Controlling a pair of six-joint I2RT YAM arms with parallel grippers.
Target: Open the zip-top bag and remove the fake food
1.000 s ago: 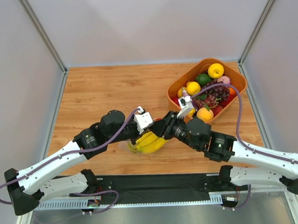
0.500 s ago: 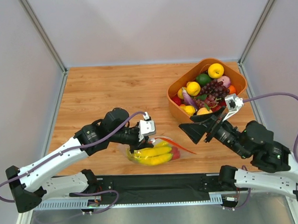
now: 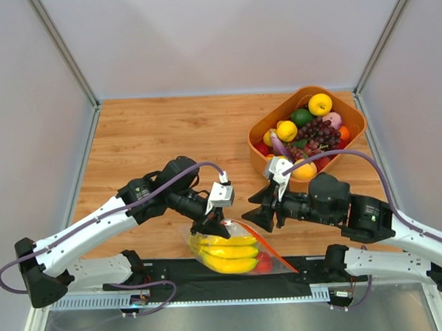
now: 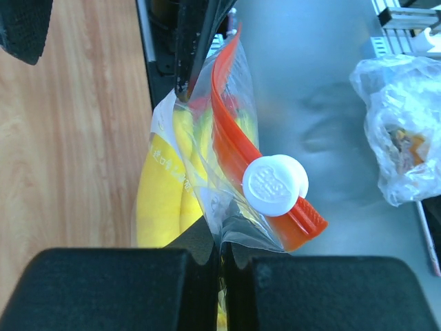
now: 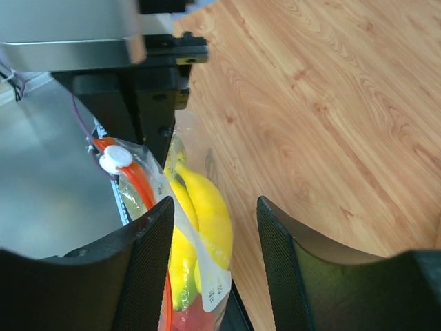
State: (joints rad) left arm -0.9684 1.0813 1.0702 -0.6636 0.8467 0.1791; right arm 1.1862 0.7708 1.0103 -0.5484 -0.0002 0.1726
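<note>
The zip-top bag (image 3: 240, 250) hangs over the table's near edge, and my left gripper (image 3: 209, 224) is shut on one clear corner of it. In the left wrist view the plastic is pinched between the left gripper (image 4: 222, 252) fingers, just below the red-orange zip strip (image 4: 231, 131) and its white slider (image 4: 274, 185). Inside lies the fake food: a yellow banana bunch (image 3: 227, 253) and a red fruit (image 3: 263, 263). My right gripper (image 3: 258, 214) stands open just right of the bag's top. Its wrist view shows the bananas (image 5: 203, 214) and slider (image 5: 115, 159) beyond the open right gripper (image 5: 213, 258).
An orange basket (image 3: 358, 117) of mixed fruit sits at the back right, with purple grapes (image 3: 319, 136) and a yellow fruit (image 3: 320, 103). A black rail (image 3: 175, 275) and a metal shelf run along the near edge. A second crumpled plastic bag (image 4: 403, 131) lies on that shelf.
The left gripper has carried the bag toward the near edge and raised its corner. The right arm pulled back to the right, then swung in beside the bag, its jaws standing narrower than half a second ago.
</note>
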